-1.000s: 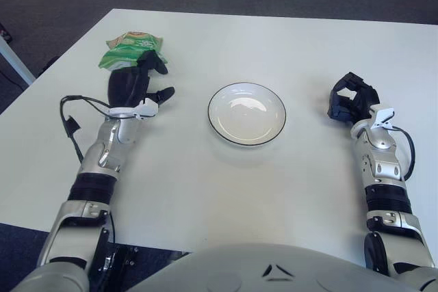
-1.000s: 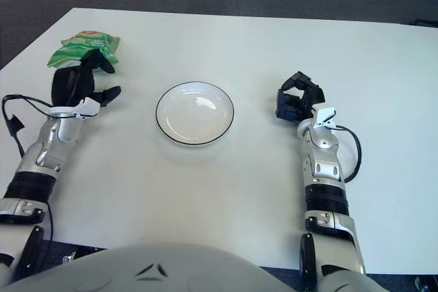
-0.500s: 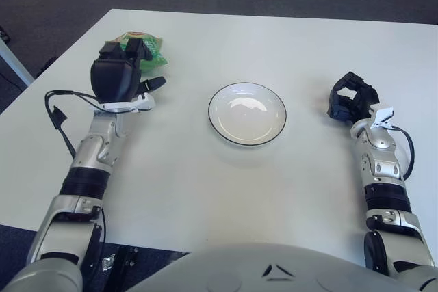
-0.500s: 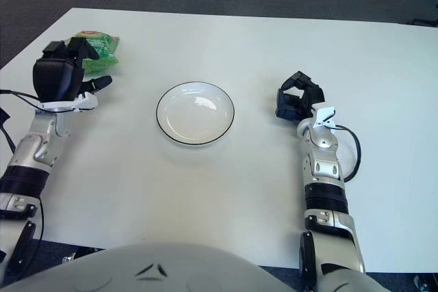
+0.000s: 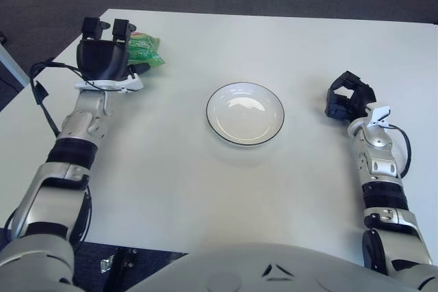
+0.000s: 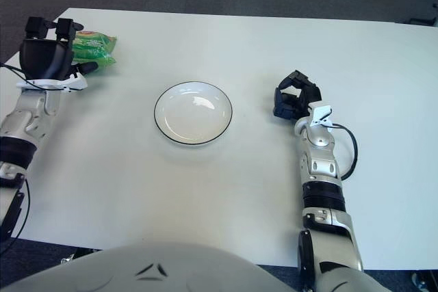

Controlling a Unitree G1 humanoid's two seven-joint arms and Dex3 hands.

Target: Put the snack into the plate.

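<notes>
One step is open: your left hand (image 5: 102, 59) hovers, fingers spread and holding nothing, just left of the snack (image 5: 145, 50) at the table's (image 5: 205, 182) far-left corner. Plate (image 5: 245, 113) sits bare at centre. Your right hand (image 5: 348, 98), curled and holding nothing, shows right of the plate.

Light: bright, even, from overhead
Glare: soft sheen inside the plate (image 5: 245, 113)
Shadows: faint beneath both arms
Focus: sharp throughout
</notes>
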